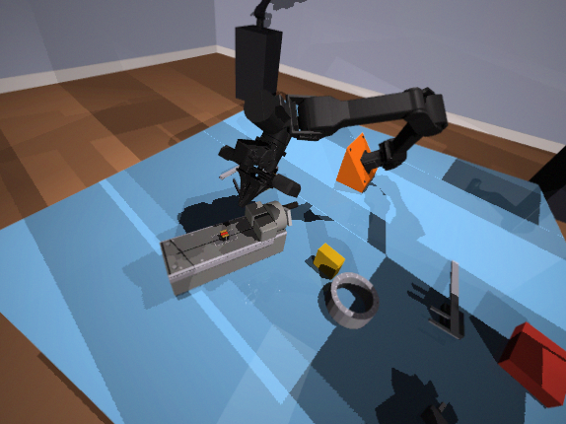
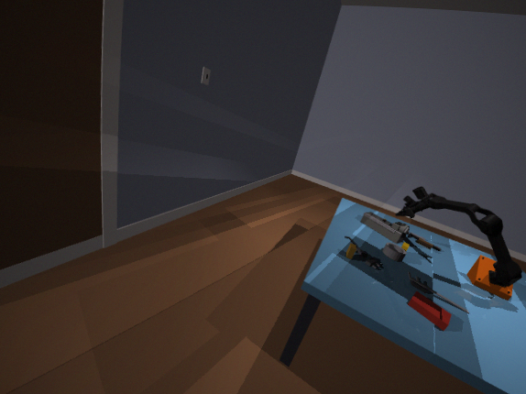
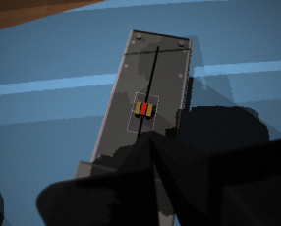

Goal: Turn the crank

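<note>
The grey machine (image 1: 229, 267) (image 2: 380, 227) (image 3: 169, 84) lies on the blue table, a long slotted box with a raised housing at one end. In the wrist view the red pointer (image 3: 143, 108) sits between the two brass marks (image 3: 138, 108) (image 3: 149, 110) and looks about level with them. The crank's dark handle (image 1: 291, 205) sticks out beyond the housing in the top view. My gripper (image 1: 243, 203) (image 2: 398, 214) (image 3: 147, 137) is shut and empty, its tips above the machine near the housing, apart from the handle. The fingers hide part of the housing in the wrist view.
A yellow block (image 1: 329, 259) (image 2: 406, 246) and a grey ring (image 1: 340, 312) (image 2: 393, 253) lie near the machine's crank end. A caliper-like tool (image 1: 455, 291) and a red block (image 1: 531, 365) (image 2: 428, 311) lie farther off. The arm's orange base (image 1: 351, 170) (image 2: 481, 270) stands on the table.
</note>
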You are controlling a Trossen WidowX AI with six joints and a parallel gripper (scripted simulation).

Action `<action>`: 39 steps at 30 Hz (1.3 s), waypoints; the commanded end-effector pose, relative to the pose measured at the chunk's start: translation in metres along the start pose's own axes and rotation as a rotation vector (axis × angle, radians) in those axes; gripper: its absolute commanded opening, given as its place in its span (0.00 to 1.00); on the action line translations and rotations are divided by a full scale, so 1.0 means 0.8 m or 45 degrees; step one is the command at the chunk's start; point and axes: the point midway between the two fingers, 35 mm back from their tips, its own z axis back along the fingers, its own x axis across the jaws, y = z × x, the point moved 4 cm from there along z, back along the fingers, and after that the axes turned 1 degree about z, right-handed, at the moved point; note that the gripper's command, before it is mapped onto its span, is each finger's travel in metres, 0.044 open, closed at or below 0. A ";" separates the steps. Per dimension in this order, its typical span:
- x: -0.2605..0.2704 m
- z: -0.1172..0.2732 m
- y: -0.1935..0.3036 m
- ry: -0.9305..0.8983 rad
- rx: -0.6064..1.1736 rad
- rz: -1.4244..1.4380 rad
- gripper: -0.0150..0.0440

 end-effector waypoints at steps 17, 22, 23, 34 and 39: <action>0.000 0.000 0.000 0.000 0.000 0.000 0.88; 0.000 0.000 0.000 0.000 0.000 0.000 0.96; 0.000 0.000 0.000 0.000 0.000 0.000 0.91; 0.000 0.000 0.000 0.000 0.000 0.000 0.42; 0.000 0.000 0.000 0.000 0.000 0.000 0.25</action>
